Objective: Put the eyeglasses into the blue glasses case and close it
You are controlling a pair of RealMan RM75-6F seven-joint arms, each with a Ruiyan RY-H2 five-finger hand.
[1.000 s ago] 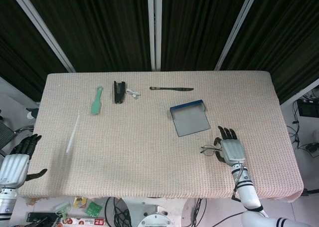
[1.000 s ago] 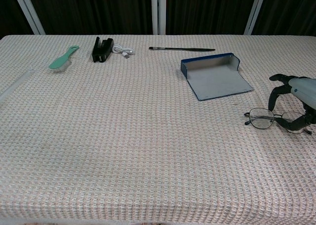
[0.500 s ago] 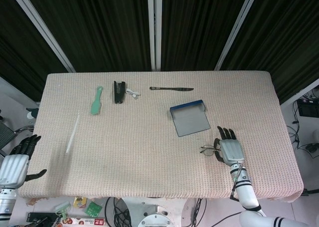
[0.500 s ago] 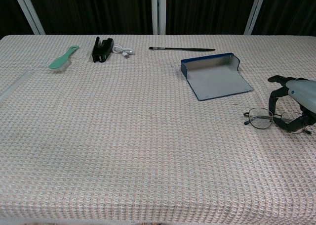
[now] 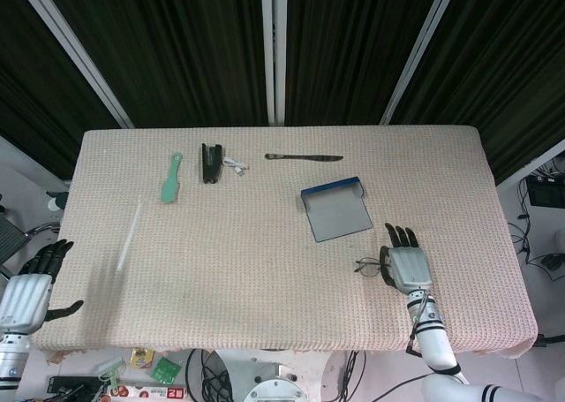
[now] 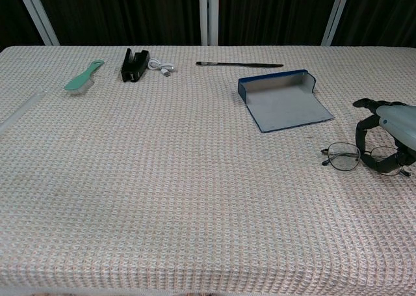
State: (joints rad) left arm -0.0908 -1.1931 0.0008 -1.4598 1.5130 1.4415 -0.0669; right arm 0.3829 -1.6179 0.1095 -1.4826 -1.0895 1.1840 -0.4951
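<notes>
The thin-framed eyeglasses (image 5: 369,263) (image 6: 344,157) lie flat on the cloth near the table's right front. My right hand (image 5: 409,265) (image 6: 393,123) hovers over their right half, palm down with the fingers spread and arched around the frame. I cannot see a firm hold. The blue glasses case (image 5: 334,209) (image 6: 286,101) lies open just beyond the glasses, showing its grey inside. My left hand (image 5: 31,287) hangs off the table's left front corner, fingers apart, holding nothing.
Along the far side lie a green brush (image 5: 170,178) (image 6: 83,75), a black clip (image 5: 210,162) (image 6: 134,64), a white cable (image 5: 235,164) (image 6: 161,66) and a dark pen (image 5: 304,157) (image 6: 239,64). A clear rod (image 5: 130,234) (image 6: 19,114) lies at the left.
My right hand has shifted very slightly over the glasses. The glasses, the case and my left hand have stayed where they were.
</notes>
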